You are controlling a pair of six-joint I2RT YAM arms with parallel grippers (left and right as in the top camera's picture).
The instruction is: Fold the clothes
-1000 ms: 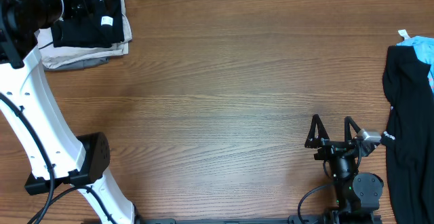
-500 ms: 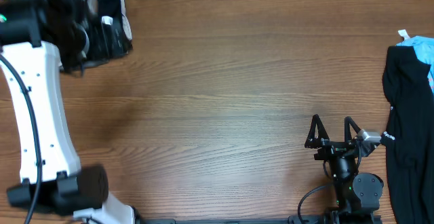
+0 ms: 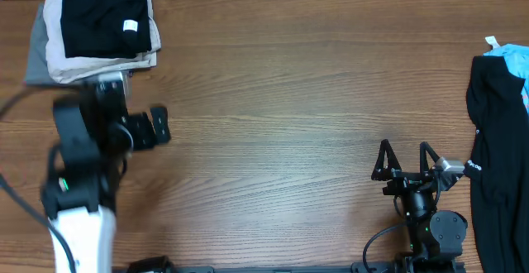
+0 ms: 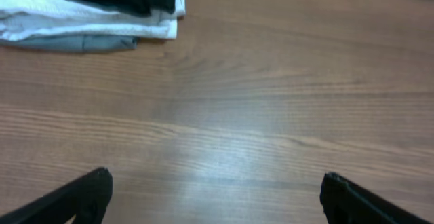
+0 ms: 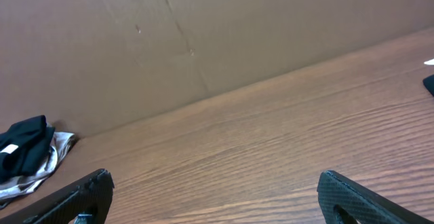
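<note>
Left gripper: you had its jaws spread wide with nothing between them, over bare wood by the desk's left edge, just on the near side of the folded stack and apart from it.
Right gripper: you had it parked well above the desk at the near edge, toward the right corner, jaws equally wide and empty.
Folded stack: you could see it in the far left corner, a black T-shirt on top with its white tag showing, a cream garment under it, and a grey garment peeking out at the left.
Loose black garment: it lay unfolded along the right edge, partly out of frame, just beside the right gripper's wrist.
Light blue fabric: it sat at the right edge, tucked against the far end of the loose black garment.
Left wrist view: your two fingertips framed bare wood, with the stack's layered edges ahead at upper left.
Right wrist view: you looked across the desk to a cardboard wall, the stack small at far left.
</note>
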